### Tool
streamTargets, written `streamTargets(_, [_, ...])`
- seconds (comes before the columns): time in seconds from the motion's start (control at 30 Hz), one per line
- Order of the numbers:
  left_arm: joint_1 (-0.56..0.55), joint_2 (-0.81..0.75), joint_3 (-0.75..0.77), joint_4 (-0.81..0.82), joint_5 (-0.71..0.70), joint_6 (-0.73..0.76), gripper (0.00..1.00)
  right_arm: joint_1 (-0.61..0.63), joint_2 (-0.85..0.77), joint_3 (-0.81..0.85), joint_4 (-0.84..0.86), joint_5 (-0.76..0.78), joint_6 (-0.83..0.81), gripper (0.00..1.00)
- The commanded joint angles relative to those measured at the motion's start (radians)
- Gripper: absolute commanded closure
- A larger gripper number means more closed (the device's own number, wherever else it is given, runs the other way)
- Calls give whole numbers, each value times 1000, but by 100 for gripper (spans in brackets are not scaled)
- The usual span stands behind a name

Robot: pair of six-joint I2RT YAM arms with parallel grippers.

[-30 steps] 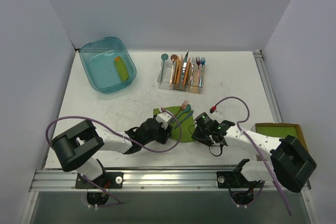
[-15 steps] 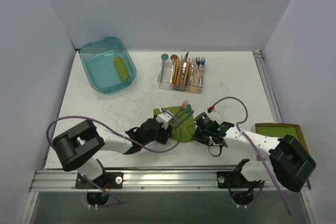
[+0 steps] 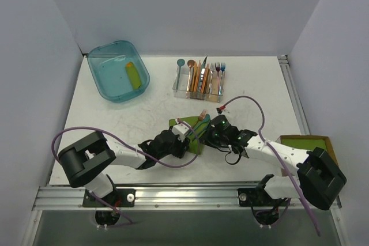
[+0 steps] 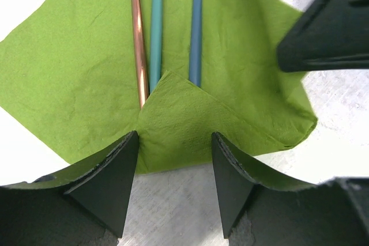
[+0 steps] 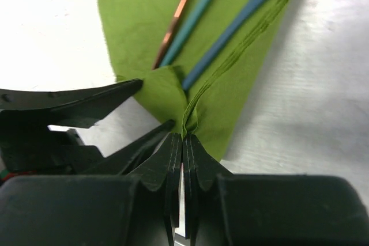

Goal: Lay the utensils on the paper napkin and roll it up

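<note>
The lime-green paper napkin [image 4: 86,73] lies on the table with its near corner folded up over the handle ends. On it lie three utensils side by side: a copper handle [image 4: 138,38], a teal one [image 4: 156,27] and a blue one [image 4: 197,27]. My left gripper [image 4: 174,145] stands open, its fingers straddling the folded corner at the napkin's near edge. My right gripper [image 5: 183,137] is shut on the napkin's right edge [image 5: 230,56], which is lifted into a ridge beside the blue handle [image 5: 242,18]. From above, both grippers meet at the napkin [image 3: 196,141].
A teal bin [image 3: 102,84] with a yellow-green roll [image 3: 133,75] stands at the back left. A clear caddy of coloured cutlery [image 3: 199,79] is at the back centre. A cardboard-rimmed stack of green sheets [image 3: 304,142] sits at the right edge.
My right gripper has shut on the napkin's right edge and moved left, pulling that edge up toward the utensils. The left arm has stayed put.
</note>
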Motion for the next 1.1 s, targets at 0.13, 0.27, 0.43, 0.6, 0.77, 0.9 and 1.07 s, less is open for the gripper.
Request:
streamTargets(0.13, [-11, 9, 11, -3, 16, -7, 38, -17, 106, 104, 146, -88, -93, 100])
streamTargets(0.27, [-14, 6, 8, -4, 13, -7, 38, -36, 169, 129, 201, -125, -109, 100])
streamTargets(0.43, [-14, 6, 5, -3, 11, -8, 38, -56, 228, 153, 265, -171, -129, 100])
streamTargets(0.6, [-14, 8, 1, 0, 10, -8, 38, -66, 289, 176, 307, -211, -141, 100])
streamTargets(0.77, [-17, 2, -5, -1, 5, -8, 38, -75, 333, 196, 344, -235, -150, 100])
streamTargets(0.9, [-15, 0, -5, -3, 5, -10, 38, -82, 389, 213, 376, -272, -150, 100])
streamTargets(1.07, [-20, -18, -5, -24, -4, -13, 38, -83, 429, 224, 405, -290, -155, 100])
